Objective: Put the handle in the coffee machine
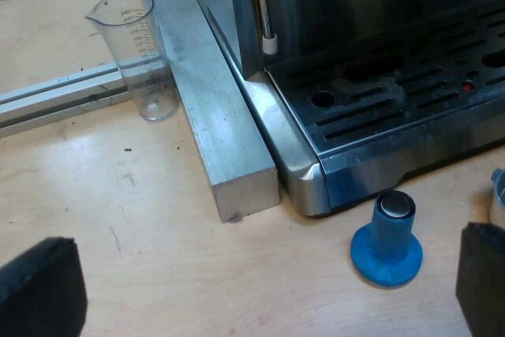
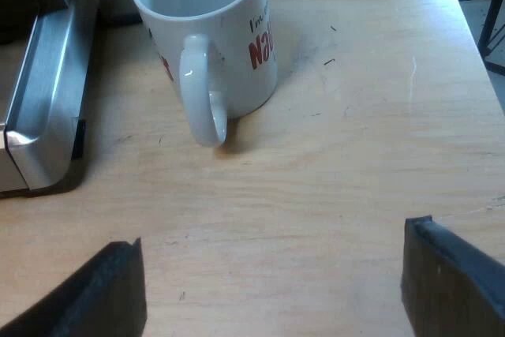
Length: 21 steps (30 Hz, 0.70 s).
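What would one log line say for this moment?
left pincer: open, empty, near blue tamper | right pincer: open, empty, near mug | measuring glass: upright

Mug (image 2: 209, 37) — blue tamper (image 1: 388, 242) — measuring glass (image 1: 142, 53)

The steel espresso machine (image 1: 347, 5) is cut off above its slotted drip tray (image 1: 394, 108), and the scale on the clear plastic measuring glass (image 1: 146, 61) is too small to read. Red lettering on the white ceramic mug (image 2: 229, 53) curves out of sight round its side.
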Each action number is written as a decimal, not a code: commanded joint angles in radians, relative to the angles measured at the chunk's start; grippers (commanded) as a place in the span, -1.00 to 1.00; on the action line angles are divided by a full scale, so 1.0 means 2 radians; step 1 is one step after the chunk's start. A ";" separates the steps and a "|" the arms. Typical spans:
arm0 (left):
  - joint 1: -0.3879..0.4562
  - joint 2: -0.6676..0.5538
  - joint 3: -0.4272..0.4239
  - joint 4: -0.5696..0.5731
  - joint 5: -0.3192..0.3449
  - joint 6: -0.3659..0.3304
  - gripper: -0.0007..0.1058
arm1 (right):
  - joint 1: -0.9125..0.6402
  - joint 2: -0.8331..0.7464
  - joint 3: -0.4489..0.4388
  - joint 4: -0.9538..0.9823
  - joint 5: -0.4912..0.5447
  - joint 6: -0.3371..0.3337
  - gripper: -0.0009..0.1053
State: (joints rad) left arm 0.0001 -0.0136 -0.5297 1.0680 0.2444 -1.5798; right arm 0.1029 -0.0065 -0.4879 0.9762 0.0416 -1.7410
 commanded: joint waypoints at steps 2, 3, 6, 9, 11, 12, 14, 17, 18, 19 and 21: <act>-0.001 -0.069 0.000 -0.010 -0.004 -0.007 0.83 | -0.003 -0.022 -0.003 -0.004 0.000 -0.002 0.31; -0.001 -0.069 0.000 -0.010 -0.004 -0.007 0.83 | -0.003 -0.022 -0.003 -0.004 0.000 -0.002 0.31; -0.001 -0.069 0.000 -0.010 -0.004 -0.007 0.83 | -0.003 -0.022 -0.003 -0.004 0.000 -0.002 0.31; -0.001 -0.069 0.000 -0.010 -0.004 -0.007 0.83 | -0.003 -0.022 -0.003 -0.004 0.000 -0.002 0.31; -0.001 -0.069 0.000 -0.013 0.000 -0.007 0.83 | -0.003 -0.022 -0.003 -0.004 0.000 -0.002 0.31; -0.001 -0.069 0.000 -0.013 0.008 -0.007 0.83 | -0.003 -0.022 -0.003 -0.004 0.000 -0.002 0.31; -0.001 -0.069 0.000 -0.013 0.017 -0.007 0.83 | -0.003 -0.022 -0.003 -0.004 0.000 -0.002 0.31; 0.002 -0.069 0.000 -0.013 0.022 -0.007 0.83 | -0.003 -0.022 -0.003 -0.004 0.000 -0.002 0.31; 0.000 -0.069 0.000 -0.013 0.023 -0.007 0.83 | -0.003 -0.022 -0.003 -0.004 0.000 -0.002 0.31; -0.001 -0.069 0.000 -0.013 0.023 -0.006 0.83 | -0.003 -0.022 -0.003 -0.004 0.000 -0.002 0.31; -0.003 -0.069 0.000 -0.013 0.024 -0.006 0.83 | -0.003 -0.022 -0.003 -0.004 0.000 -0.002 0.31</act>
State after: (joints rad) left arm -0.0020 -0.0136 -0.5297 1.0602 0.2837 -1.5824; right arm 0.1029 -0.0065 -0.4879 0.9762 0.0416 -1.7410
